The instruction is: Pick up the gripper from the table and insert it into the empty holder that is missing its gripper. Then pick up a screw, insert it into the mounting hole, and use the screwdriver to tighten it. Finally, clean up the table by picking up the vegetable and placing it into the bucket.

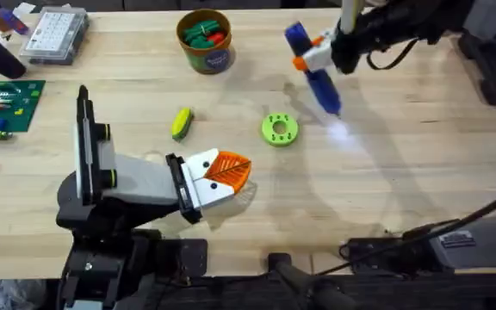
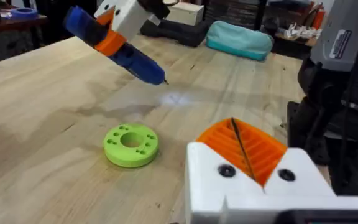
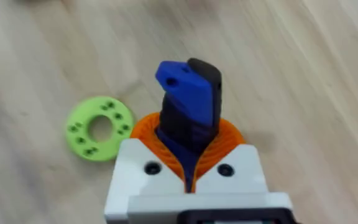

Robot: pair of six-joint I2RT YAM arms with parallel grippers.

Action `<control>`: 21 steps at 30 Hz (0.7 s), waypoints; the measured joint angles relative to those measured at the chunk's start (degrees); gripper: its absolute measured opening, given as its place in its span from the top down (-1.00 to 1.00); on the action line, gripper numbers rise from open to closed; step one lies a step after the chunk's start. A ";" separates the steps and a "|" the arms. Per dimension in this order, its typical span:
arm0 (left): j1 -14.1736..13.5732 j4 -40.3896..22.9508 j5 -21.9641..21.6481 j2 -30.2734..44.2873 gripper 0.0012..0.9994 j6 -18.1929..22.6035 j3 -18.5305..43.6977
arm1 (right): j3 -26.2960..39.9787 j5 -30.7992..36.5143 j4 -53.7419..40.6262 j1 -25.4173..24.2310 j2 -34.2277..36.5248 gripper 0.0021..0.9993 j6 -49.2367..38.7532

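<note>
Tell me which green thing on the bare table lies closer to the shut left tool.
The lime-green disc with holes, just beyond the left tool. The yellow-green vegetable lies farther off, toward the bucket.

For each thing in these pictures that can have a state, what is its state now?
screwdriver: held off the table, tilted, tip down.
right gripper: shut on the screwdriver.
left gripper: shut, holding nothing, well above the table.
vegetable: lying on the table, not yet in the bucket.
bucket: upright, with green and red pieces inside.
green disc: lying flat on the table.
</note>
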 joint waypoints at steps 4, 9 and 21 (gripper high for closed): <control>0.00 0.00 0.00 0.00 0.97 0.00 0.00 | 0.00 10.60 -1.29 -0.04 0.00 0.94 -5.21; 0.00 0.00 0.00 0.00 0.97 0.00 0.00 | 0.00 19.14 -2.45 -0.04 0.00 0.94 -9.12; 0.00 0.00 -0.02 0.00 0.97 0.00 0.00 | 0.00 34.21 -9.33 0.28 7.63 0.94 -20.27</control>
